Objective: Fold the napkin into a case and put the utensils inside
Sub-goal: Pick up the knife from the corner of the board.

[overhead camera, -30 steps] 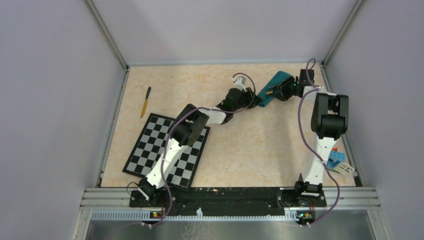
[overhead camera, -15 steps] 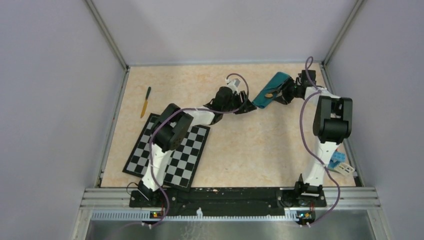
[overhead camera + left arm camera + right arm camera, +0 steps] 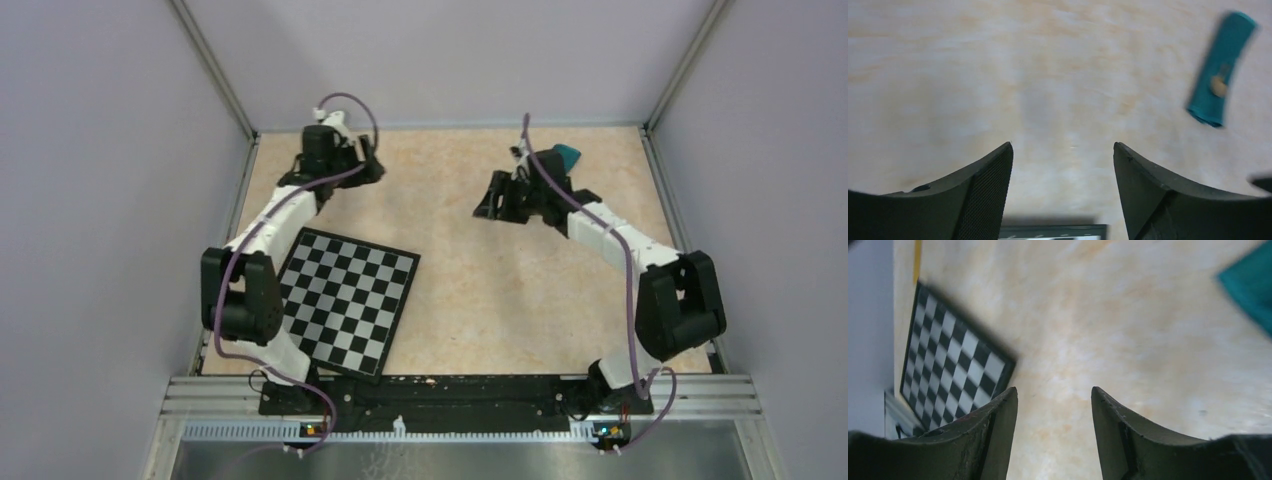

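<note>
From above, the left arm reaches to the far left corner of the tan tabletop (image 3: 470, 300), and its left hand (image 3: 368, 170) hangs there over bare surface, released and carrying nothing. The right hand (image 3: 488, 205) sits near the middle of the far side, also released, with its arm running back to the right. Behind that arm only the far end of the teal case (image 3: 566, 155) shows, lying on the tabletop near the far right corner. The checkerboard (image 3: 345, 300) lies at near left, well apart from both hands. In the left wrist view the left hand (image 3: 1063, 147) has its jaws spread wide with only tabletop between them. The case (image 3: 1222, 60) lies at upper right as a narrow oblong, blurred, with a small tan utensil tip (image 3: 1219, 86) showing on it near its lower end. In the right wrist view the right hand (image 3: 1054, 390) is likewise spread and empty. A corner of the case (image 3: 1250, 282) fills the upper right, the checkerboard (image 3: 953, 370) lies at left, and a slim yellowish stick (image 3: 917, 257) lies just past the board's far corner.
</note>
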